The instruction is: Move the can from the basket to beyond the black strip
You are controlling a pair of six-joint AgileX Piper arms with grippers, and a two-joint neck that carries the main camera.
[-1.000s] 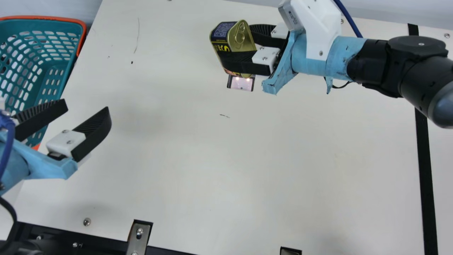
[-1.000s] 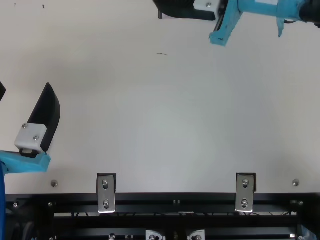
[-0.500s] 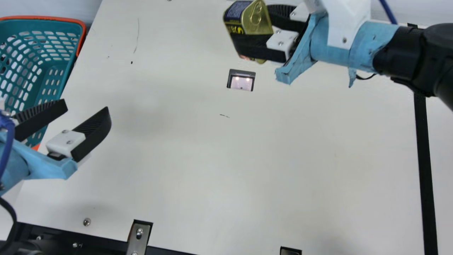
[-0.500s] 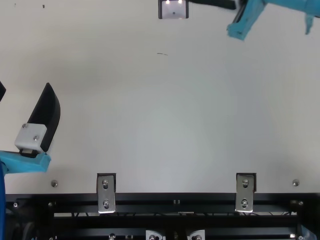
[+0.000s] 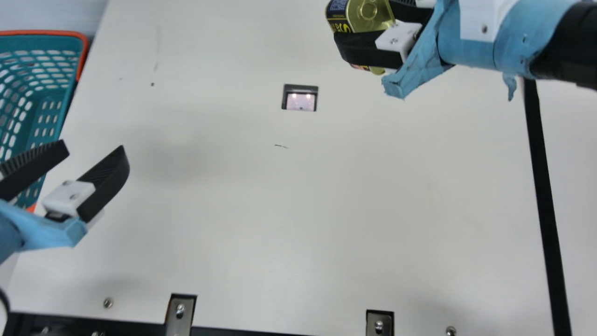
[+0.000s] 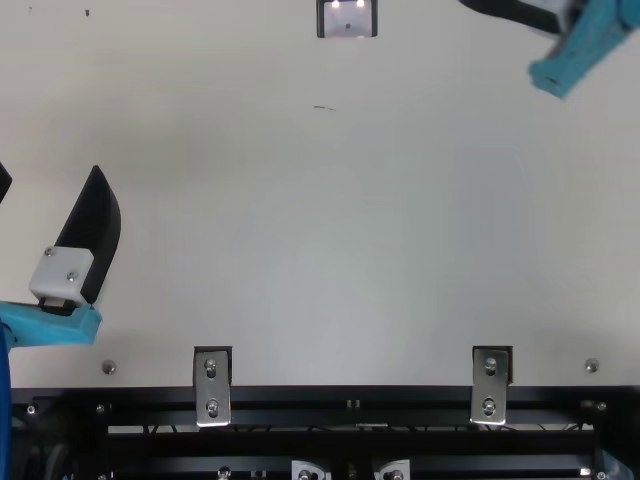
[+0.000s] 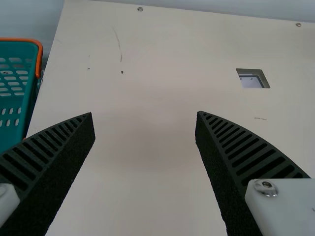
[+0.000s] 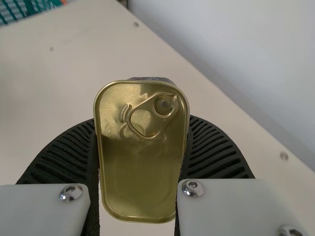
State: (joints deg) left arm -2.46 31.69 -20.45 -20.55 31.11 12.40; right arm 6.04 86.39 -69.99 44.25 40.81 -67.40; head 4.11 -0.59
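Observation:
In the main view my right gripper [image 5: 366,32] holds the gold-lidded can [image 5: 373,14] above the table's far part, left of the black strip [image 5: 543,186]. The right wrist view has the can [image 8: 142,167] squeezed between both ribbed fingers of that gripper [image 8: 140,147], its pull-ring lid facing the camera. My left gripper [image 5: 95,144] stands open beside the teal basket [image 5: 28,102], nothing between its fingers. The left wrist view shows the same gripper [image 7: 145,115] wide apart over bare table, with the basket [image 7: 15,88] off to one side.
A small rectangular cutout [image 5: 300,98] lies in the table near the middle of the far half. Metal brackets [image 5: 179,315] sit along the table's near edge. A pale wall [image 8: 236,54] rises behind the table's far edge.
My right gripper has carried the can rightward in the main view, nearer the black strip and off the cutout it partly covered. The neck camera has turned a little. The left arm is still.

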